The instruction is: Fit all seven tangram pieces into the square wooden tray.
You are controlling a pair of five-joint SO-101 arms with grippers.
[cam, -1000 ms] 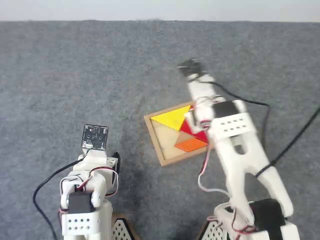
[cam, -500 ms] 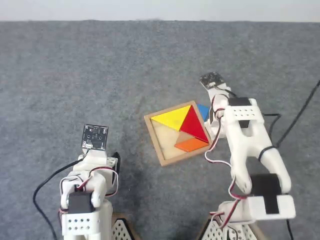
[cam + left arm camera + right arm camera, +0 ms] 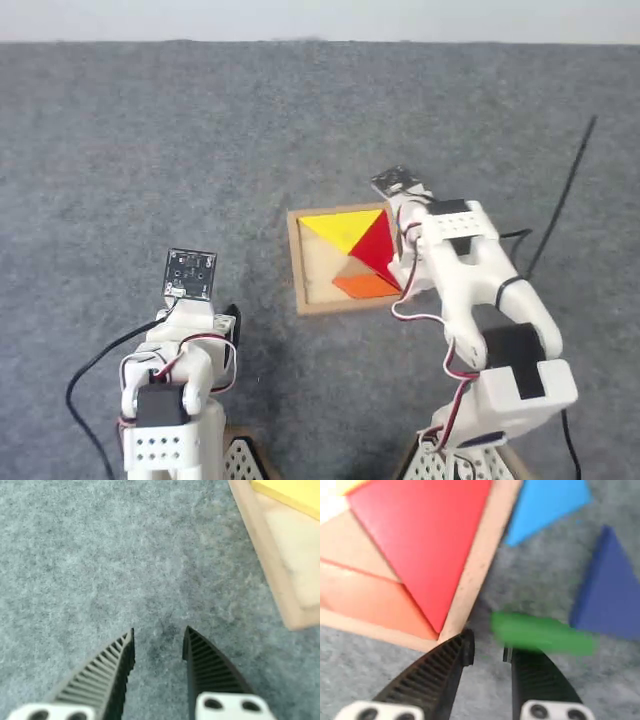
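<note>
Tray (image 3: 480,575) rim is right where the action is. The right gripper (image 3: 487,647) has its fingers a little apart with nothing between them, and the tips are low over the grey carpet (image 3: 540,690) just off the rim's outer side. Just past one fingertip lies a green piece (image 3: 540,632). It's blurry, with its long axis running across the line of the fingers, and I can't tell if it touches the tip. Farther out on the carpet are a dark blue triangle (image 3: 610,590) and a light blue piece (image 3: 545,505), which lies just beside the rim. Inside the rim, a red triangle (image 3: 425,535) aims its sharp corner toward the fingers, with an orange piece (image 3: 365,600) next to it.

From above, the tray sits mid-table, edges nearly square to the table's. A yellow triangle (image 3: 340,228) is on the far side, orange is along the near edge, and there's bare wood on the left. The right arm (image 3: 460,270) lies over the side with the loose pieces. The left gripper (image 3: 159,640) is empty, fingers apart, over carpet, with a tray corner ahead.
</note>
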